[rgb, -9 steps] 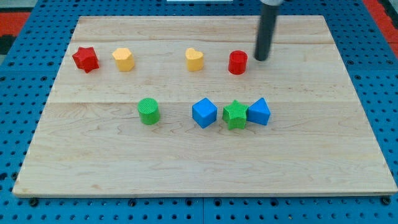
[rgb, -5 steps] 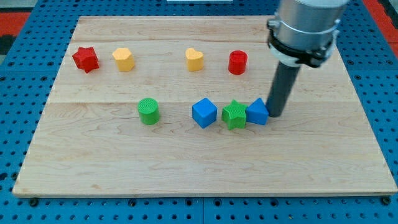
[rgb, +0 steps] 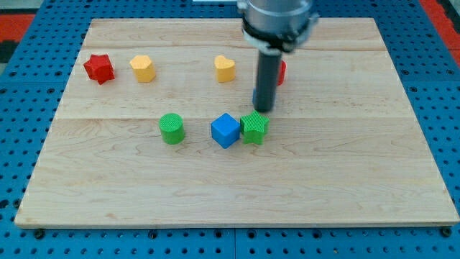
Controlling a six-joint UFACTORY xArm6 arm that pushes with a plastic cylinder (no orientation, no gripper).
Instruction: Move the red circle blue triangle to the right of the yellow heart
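You are looking at a pale wooden table (rgb: 144,180) made of long planks with visible grain, set on a blue perforated base (rgb: 21,93). The dark, smooth, straight rod comes down from a grey metal collar at the view's top, and my tip (rgb: 263,109) is down at table level just behind the green star (rgb: 254,127), close to its upper edge; you cannot tell whether they touch. This tool is a plain rod, so it has nothing to spread or press together and pinches nothing.

The red circle (rgb: 281,72), a short cylinder, is mostly hidden behind the rod; only a sliver shows at the rod's right, beside the yellow heart (rgb: 225,69). The blue triangle is mostly hidden behind the rod; only a small blue edge shows just left of the rod's lower end.

The green star has a ribbed top and sits touching the blue cube (rgb: 225,130) on its left. Further left stands the green cylinder (rgb: 172,128), also ribbed. Along the upper row, at the view's left, lie the red star (rgb: 98,68) and a yellow block (rgb: 143,68) with flat, angular sides.
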